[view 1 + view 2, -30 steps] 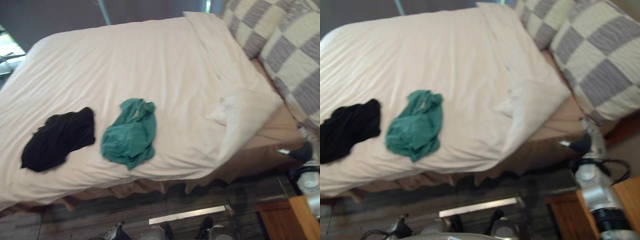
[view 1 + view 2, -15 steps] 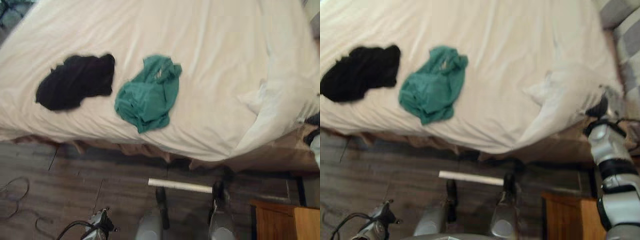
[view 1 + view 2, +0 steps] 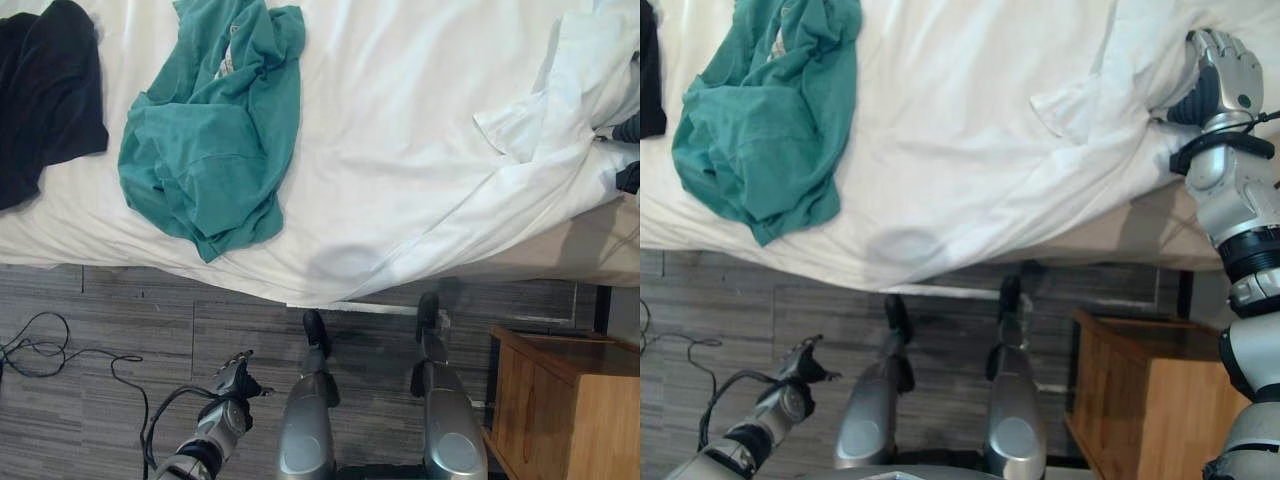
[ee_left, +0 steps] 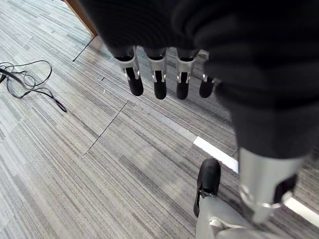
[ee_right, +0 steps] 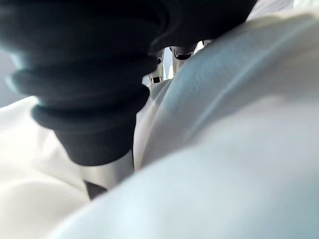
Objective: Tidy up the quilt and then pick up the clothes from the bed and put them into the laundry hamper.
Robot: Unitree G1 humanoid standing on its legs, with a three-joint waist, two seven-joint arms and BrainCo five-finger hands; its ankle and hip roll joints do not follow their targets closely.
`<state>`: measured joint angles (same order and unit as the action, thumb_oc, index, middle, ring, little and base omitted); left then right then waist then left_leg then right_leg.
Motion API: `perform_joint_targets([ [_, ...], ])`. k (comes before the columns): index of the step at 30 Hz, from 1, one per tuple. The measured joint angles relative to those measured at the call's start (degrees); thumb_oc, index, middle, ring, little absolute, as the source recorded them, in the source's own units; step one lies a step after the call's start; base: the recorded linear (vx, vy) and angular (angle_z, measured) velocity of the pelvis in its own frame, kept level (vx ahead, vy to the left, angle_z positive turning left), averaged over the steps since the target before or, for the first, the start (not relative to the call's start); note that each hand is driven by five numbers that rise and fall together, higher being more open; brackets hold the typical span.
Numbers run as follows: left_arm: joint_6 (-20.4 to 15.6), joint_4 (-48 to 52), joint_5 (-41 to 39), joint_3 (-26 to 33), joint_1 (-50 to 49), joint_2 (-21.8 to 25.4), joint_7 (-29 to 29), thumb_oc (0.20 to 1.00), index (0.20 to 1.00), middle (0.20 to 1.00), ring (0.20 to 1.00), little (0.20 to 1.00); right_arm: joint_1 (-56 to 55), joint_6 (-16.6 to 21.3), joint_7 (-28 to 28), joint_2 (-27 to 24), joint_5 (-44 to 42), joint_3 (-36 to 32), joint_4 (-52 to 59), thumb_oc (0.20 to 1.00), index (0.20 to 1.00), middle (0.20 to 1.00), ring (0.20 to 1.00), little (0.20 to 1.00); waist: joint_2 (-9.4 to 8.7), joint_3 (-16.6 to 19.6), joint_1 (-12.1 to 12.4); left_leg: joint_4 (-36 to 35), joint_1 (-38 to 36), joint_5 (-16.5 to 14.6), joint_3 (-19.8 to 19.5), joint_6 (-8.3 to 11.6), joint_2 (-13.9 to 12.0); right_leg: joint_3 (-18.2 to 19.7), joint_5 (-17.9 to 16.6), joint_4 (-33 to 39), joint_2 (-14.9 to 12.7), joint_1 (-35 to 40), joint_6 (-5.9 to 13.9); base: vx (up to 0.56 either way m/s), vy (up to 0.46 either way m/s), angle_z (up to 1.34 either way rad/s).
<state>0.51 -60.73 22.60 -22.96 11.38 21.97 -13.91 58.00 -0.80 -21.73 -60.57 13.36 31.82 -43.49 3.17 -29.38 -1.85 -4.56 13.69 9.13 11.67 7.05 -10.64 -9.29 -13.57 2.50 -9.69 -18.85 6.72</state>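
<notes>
Two garments lie on the white quilt (image 3: pixel 400 150): green clothes (image 3: pixel 210 150) and black clothes (image 3: pixel 45 95), cut off. Right hand (image 3: pixel 1225 75) presses the folded corner, fingers buried, grip unclear. Left hand (image 4: pixel 159 74) hangs relaxed over the floor (image 4: pixel 75 159).

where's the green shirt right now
In the left eye view, the green shirt lies crumpled on the white quilt, near the bed's front edge, beside the black garment.
</notes>
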Motion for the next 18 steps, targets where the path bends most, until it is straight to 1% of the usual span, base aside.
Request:
perform_joint_targets([
  [3,0.0,-0.56,0.0,-1.2,0.59,-0.2,-0.04,1.0,1.0,1.0,1.0,1.0,0.41,0.72,0.74,0.89,-0.51,-0.43,-4.89,0.2,0.2,0.2,0.2,0.2,-0.1,-0.03,0.2,0.0,-0.97,-0.01,-0.16,0.0,0.1,-0.23,0.03,-0.79,-0.17,0.79,0.03,-0.01,0.014,0.03],
  [5,0.07,-0.67,0.0,-1.5,0.69,-0.47,-0.17,1.0,1.0,1.0,1.0,1.0,-1.77,0.45,0.68,2.5,-1.23,-3.99,-6.94,0.2,0.2,0.2,0.2,0.2,-0.29,-0.04,0.28,-0.01,-1.79,-0.21,-0.95,0.19,0.16,-0.6,0.54,-0.51,-0.16,2.24,0.67,0.03,0.058,0.22],
  [6,0.5,-0.97,0.0,-1.34,0.69,-0.91,-0.3,1.0,1.0,1.0,1.0,1.0,-6.78,0.41,-0.17,5.5,-3.23,-13.23,-6.69,0.2,0.2,0.2,0.2,0.2,-0.61,-0.06,0.34,-0.02,-2.85,-0.97,-1.45,0.23,0.17,-1.16,1.61,0.24,-0.21,4.41,0.71,0.02,0.047,0.28],
  [7,0.89,-1.1,-0.01,-1.41,0.61,-1.07,-0.33,1.0,1.0,1.0,1.0,1.0,-9.39,0.25,-1.04,7.32,-4.49,-16.8,-6.65,0.2,0.2,0.2,0.2,0.2,-0.83,0.02,0.51,-0.02,-3.46,-1.01,-1.62,0.29,0.16,-1.29,2.4,0.44,-0.23,5.34,0.6,0.09,0.06,0.27],
  [8,1.24,-1.01,0.0,-1.49,-0.28,-1.37,-0.33,1.0,1.0,1.0,1.0,1.0,-14.41,-0.07,-2.28,10.14,-5.79,-20.82,-6.51,0.2,0.2,0.2,0.2,0.2,-1.2,0.16,0.84,-0.02,-4.58,-1.09,-1.65,0.39,-0.16,-1.32,2.5,0.45,-0.1,6.56,0.68,0.11,0.054,0.13],
  [9,2.03,-1.07,0.0,-0.61,-1.58,-2.08,-0.14,1.0,1.0,1.0,1.0,1.0,-22.45,-0.33,-3.93,14.58,-6.73,-29.36,-2.0,0.2,0.2,0.2,0.2,0.2,-1.36,0.18,0.8,-0.04,-6.6,-1.93,-1.56,0.46,-0.43,-1.46,3.45,1.14,0.13,9.11,0.87,0.17,0.08,0.06],
  [10,2.36,-1.12,0.0,-0.09,-2.51,-2.44,-0.07,1.0,1.0,1.0,1.0,1.0,-25.57,-0.37,-4.92,16.76,-6.86,-32.78,-0.15,0.2,0.2,0.2,0.2,0.2,-1.44,0.24,0.79,-0.04,-7.66,-2.01,-1.63,0.56,-0.54,-1.55,3.48,1.18,0.23,10.23,0.83,0.12,0.076,-0.1],
  [11,2.57,-0.96,0.02,-0.08,-4.66,-2.53,0.06,1.0,1.0,1.0,1.0,1.0,-30.75,-1.1,-5.68,18.51,-7.2,-33.35,0.12,1.0,1.0,1.0,1.0,1.0,-1.84,1.91,0.44,-0.08,-8.89,-2.85,-1.35,0.96,-0.59,-0.93,4.13,1.2,0.21,10.89,0.69,0.14,0.07,-0.12],
  [12,2.84,-1.01,0.03,0.66,-6.19,-2.79,0.18,1.0,1.0,1.0,1.0,1.0,-36.31,-1.38,-6.18,19.95,-7.22,-36.29,2.6,1.0,1.0,1.0,1.0,1.0,-1.81,4.03,-0.13,-0.35,-9.0,-3.23,-1.39,1.11,-0.43,-1.0,4.17,1.58,0.06,11.26,0.66,0.14,0.065,-0.12],
  [13,3.27,-1.18,0.03,1.12,-6.97,-2.82,0.21,1.0,1.0,1.0,1.0,1.0,-38.56,-1.41,-6.61,20.17,-7.2,-37.14,2.73,1.0,1.0,1.0,1.0,1.0,-1.99,5.32,-0.31,-0.39,-8.89,-3.33,-1.42,0.99,-0.31,-1.04,4.11,1.85,-0.06,11.33,0.71,0.14,0.063,0.03],
  [14,3.81,-1.25,0.21,2.0,-8.12,-2.88,0.41,1.0,1.0,1.0,1.0,1.0,-43.4,-1.53,-6.74,20.95,-6.41,-38.11,4.71,1.0,1.0,1.0,1.0,1.0,-2.46,7.44,-1.09,-0.41,-9.35,-3.5,-1.46,1.01,-0.18,-1.03,4.1,2.09,-0.15,12.07,0.77,0.14,0.066,0.08],
  [15,3.83,-1.47,0.2,3.08,-8.77,-2.9,0.54,1.0,1.0,1.0,1.0,1.0,-45.42,-1.5,-6.74,21.26,-5.36,-38.04,6.77,1.0,1.0,1.0,1.0,1.0,-2.55,8.14,-1.12,-0.41,-10.05,-3.56,-1.59,0.9,-0.12,-1.34,4.06,2.09,-0.2,12.92,0.86,0.13,0.072,0.03],
  [16,3.83,-2.08,0.63,3.33,-9.37,-2.93,1.05,1.0,1.0,1.0,1.0,1.0,-49.18,-1.6,-6.25,21.57,-1.57,-37.01,9.69,1.0,1.0,1.0,1.0,1.0,-2.99,10.23,-1.2,-0.42,-11.14,-4.03,-1.44,1.0,-0.21,-1.18,4.35,2.11,-0.15,13.83,1.07,0.09,0.045,0.06],
  [17,3.83,-2.52,0.81,3.37,-9.78,-2.96,1.45,1.0,1.0,1.0,1.0,1.0,-50.69,-1.69,-5.87,21.67,0.72,-36.31,11.12,1.0,1.0,1.0,1.0,1.0,-3.0,11.28,-1.13,-0.43,-11.81,-4.22,-1.52,0.89,-0.21,-1.43,4.61,2.13,-0.17,14.65,1.29,0.07,0.083,0.01],
  [18,3.72,-2.15,1.17,3.44,-10.93,-2.96,1.79,1.0,1.0,1.0,1.0,1.0,-52.76,-1.73,-5.41,21.77,4.23,-35.77,12.16,1.0,1.0,1.0,1.0,1.0,-3.27,13.07,-1.02,-0.42,-12.62,-4.53,-1.44,0.62,-0.23,-1.4,5.21,2.16,-0.16,15.36,1.51,0.03,0.056,0.03],
])
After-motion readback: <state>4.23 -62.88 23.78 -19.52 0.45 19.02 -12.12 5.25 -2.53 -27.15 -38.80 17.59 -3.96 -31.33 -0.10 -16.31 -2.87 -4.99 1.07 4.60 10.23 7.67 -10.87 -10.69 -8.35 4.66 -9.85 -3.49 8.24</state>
